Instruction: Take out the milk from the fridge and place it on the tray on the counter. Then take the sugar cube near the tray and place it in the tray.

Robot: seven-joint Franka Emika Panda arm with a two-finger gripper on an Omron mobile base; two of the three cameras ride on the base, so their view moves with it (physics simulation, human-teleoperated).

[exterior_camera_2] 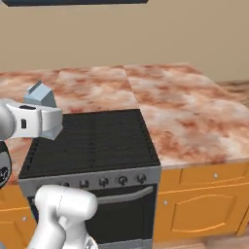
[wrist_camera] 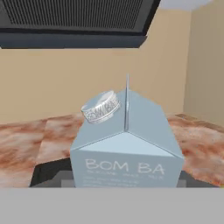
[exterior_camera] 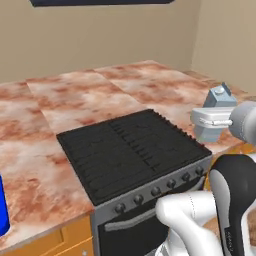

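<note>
End effector (exterior_camera: 212, 119) clamped on the milk (exterior_camera: 216, 112), white fingers (exterior_camera: 206, 118) wrapped around the carton's midsection, gabled top upright and clear of the grip. Carried in the air above the front right corner of the black stove (exterior_camera: 131, 150), near the right part of the counter (exterior_camera: 100, 95), not resting on anything. Long axis of the carton vertical, or close to it; ridge and a silver screw cap (wrist_camera: 101, 106) on one slope plain in the hand view, lettering across the face below. Fridge stage judged done, with the carton out and in hand. Tray (exterior_camera: 2, 210) glimpsed as a sliver of bright blue at the far left edge of the left base view, near the counter's front edge, well apart from the end effector and across the whole stove from it. Coming move judged a long carry leftward over the burners, then a lowering with the carton kept upright. Contents of the tray impossible to tell from the sliver on show. Range hood (wrist_camera: 74, 22) dark overhead against the beige wall (exterior_camera_2: 146, 34).
</note>
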